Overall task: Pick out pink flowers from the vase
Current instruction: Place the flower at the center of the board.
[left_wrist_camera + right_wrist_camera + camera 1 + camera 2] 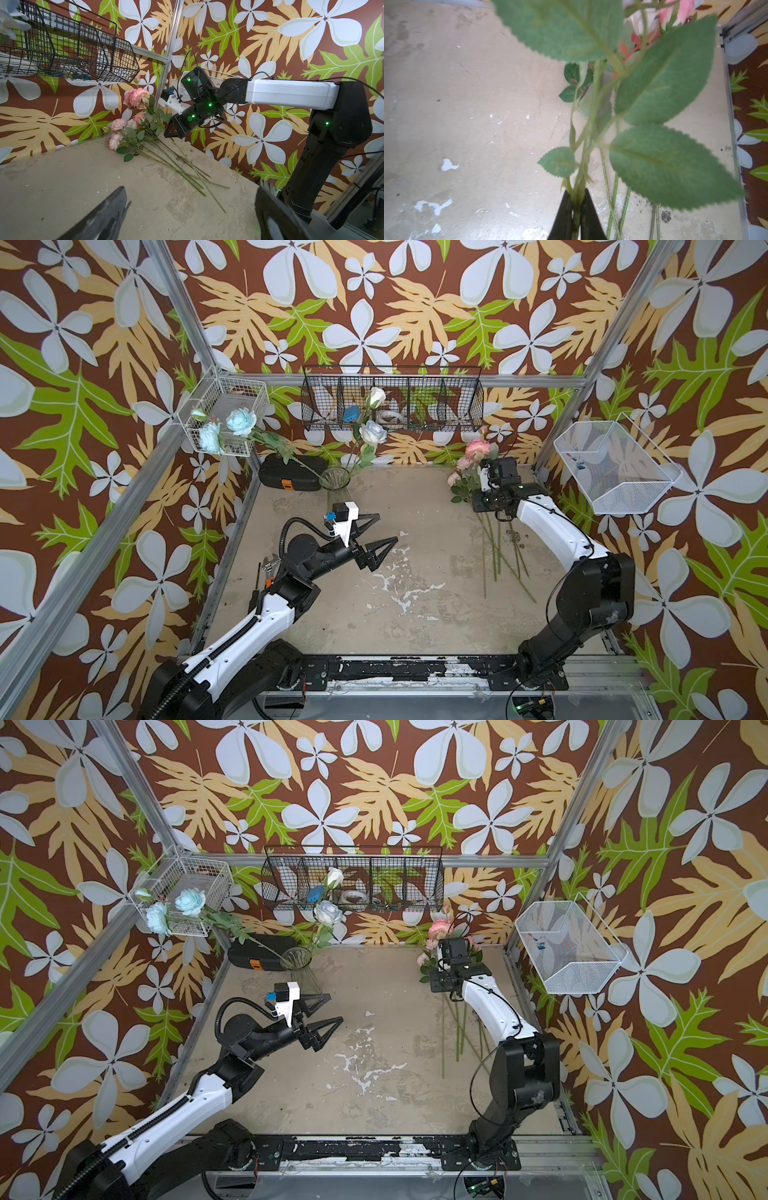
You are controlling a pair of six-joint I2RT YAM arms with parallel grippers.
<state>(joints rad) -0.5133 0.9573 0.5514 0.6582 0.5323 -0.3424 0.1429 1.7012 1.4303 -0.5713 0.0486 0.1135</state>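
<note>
Pink flowers (477,449) are seen right of centre in a top view, bunched near the back edge of the table (415,572), with their green stems fanned toward the lower part of the frame. The vase (335,479) is found well apart from them, left of centre and just beside a black case (291,477). Light blue flowers (241,421) and white roses (377,397) are held in it. The left claw (386,527) is shown in mid-frame with its jaws spread wide and nothing between them.

The same layout is given in both top views: pink flowers (440,928) at right of centre, vase (297,959) at left of centre, left claw (336,1006) gaping over bare table.

In the left wrist view, the pink flowers (136,98) are seen left of centre. The right claw (168,134) is clamped on one green stem, and a ruffled head is raised above the rest. The other stems are laid flat on the table. The left claw's fingers (104,216) are seen far apart along the lower edge.

In the right wrist view, the right claw (577,216) is pinched on a green stem at lower centre. Blurred leaves (660,87) fill the upper and right parts, and a pink head (675,12) is glimpsed at the upper right. Loose stems (612,197) lie on the table right of the claw.
</note>
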